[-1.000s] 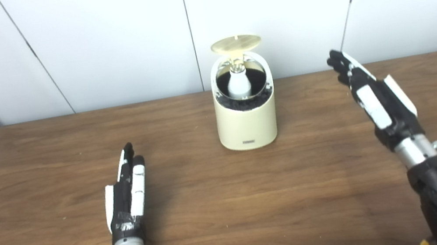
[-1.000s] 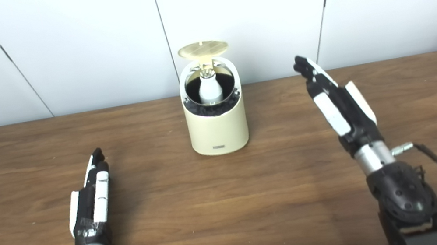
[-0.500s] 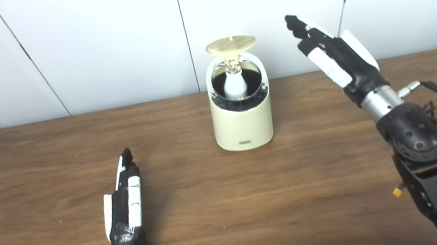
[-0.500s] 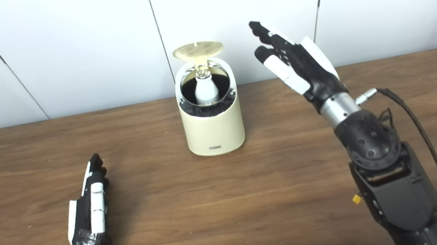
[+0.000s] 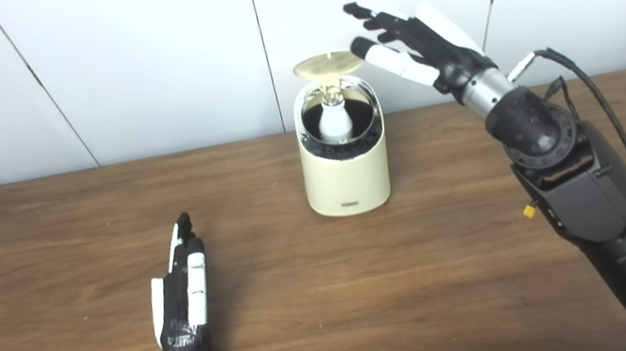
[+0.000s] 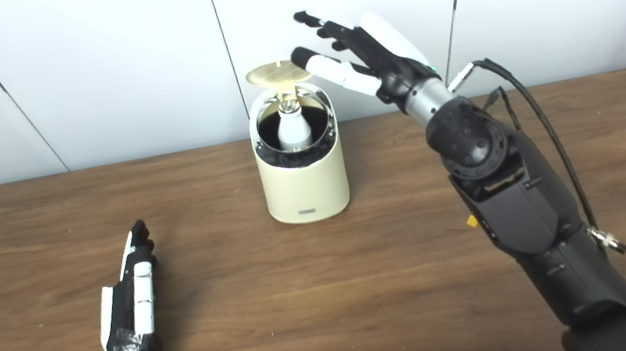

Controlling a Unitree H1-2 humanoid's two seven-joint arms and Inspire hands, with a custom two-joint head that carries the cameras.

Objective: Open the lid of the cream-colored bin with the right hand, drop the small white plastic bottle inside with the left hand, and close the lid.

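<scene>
Bin lid [image 5: 327,64] up — bottle [image 5: 335,123] inside cream bin [image 5: 346,176].
Right hand [image 5: 425,48] raised beside lid, fingers spread, empty; left hand [image 5: 182,286] held above table [image 5: 334,299], fingers straight, released.

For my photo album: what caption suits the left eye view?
Right hand reaches toward raised lid of cream bin, white bottle inside.

The wooden table [image 5: 371,293] carries the cream-colored bin [image 5: 347,179].

We can read no text anywhere; the cream-colored bin [image 5: 346,176] bears a small dark label [image 5: 350,202] at six o'clock (too small to read).
</scene>
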